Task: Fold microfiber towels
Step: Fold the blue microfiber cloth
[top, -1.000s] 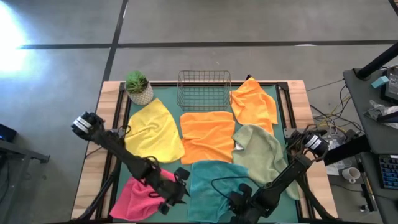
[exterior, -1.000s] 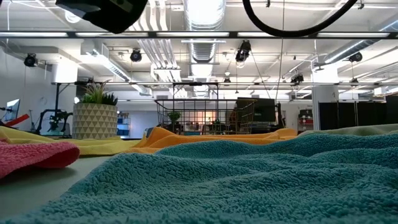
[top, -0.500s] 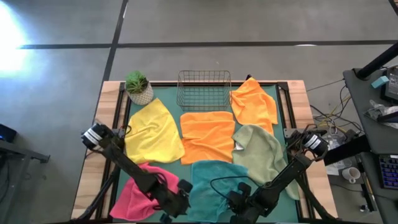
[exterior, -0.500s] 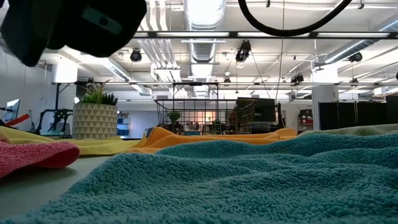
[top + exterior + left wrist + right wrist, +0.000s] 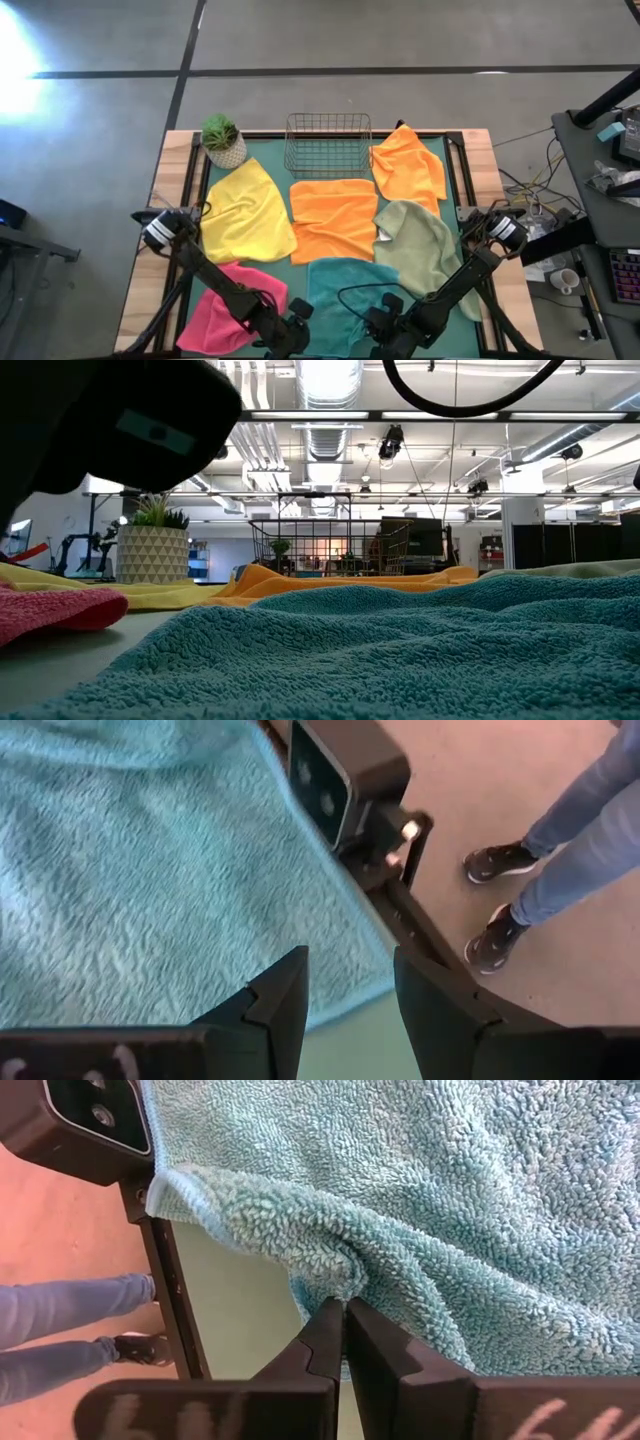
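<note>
Judging by how the cloths lie, the folding has barely begun: all six microfiber towels sit loose and rumpled around the wire basket (image 5: 328,143), none squared into a neat fold. An orange towel (image 5: 333,218) lies just in front of the basket, a second orange towel (image 5: 409,165) beside it, the yellow towel (image 5: 245,210) on its other side near the potted plant (image 5: 222,140), the sage towel (image 5: 420,240) farther forward. The teal towel (image 5: 345,290) and pink towel (image 5: 230,305) lie farthest from the basket. The right gripper (image 5: 345,1325) is pinched tight on the teal towel's edge; the left gripper (image 5: 350,985), fingers apart and empty, hovers over the same towel's corner.
</note>
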Motion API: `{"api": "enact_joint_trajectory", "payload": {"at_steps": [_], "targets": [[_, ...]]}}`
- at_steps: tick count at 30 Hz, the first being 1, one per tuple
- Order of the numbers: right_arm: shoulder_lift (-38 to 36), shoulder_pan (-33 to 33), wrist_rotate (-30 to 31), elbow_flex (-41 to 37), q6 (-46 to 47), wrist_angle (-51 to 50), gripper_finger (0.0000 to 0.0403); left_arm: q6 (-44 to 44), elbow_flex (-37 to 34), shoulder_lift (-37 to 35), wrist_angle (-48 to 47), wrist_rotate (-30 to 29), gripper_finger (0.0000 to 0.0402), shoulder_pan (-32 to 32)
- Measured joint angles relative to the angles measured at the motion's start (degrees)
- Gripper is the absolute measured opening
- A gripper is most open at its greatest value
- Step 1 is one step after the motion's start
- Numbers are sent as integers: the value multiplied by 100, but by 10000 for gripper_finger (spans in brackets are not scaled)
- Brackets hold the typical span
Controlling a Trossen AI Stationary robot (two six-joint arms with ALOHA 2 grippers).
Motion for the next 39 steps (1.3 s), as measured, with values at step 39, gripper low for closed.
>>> {"api": "enact_joint_trajectory", "payload": {"at_steps": [39], "targets": [[0, 138, -176, 318, -120, -1, 8, -1566, -26, 143, -249, -470, 1, 46]]}}
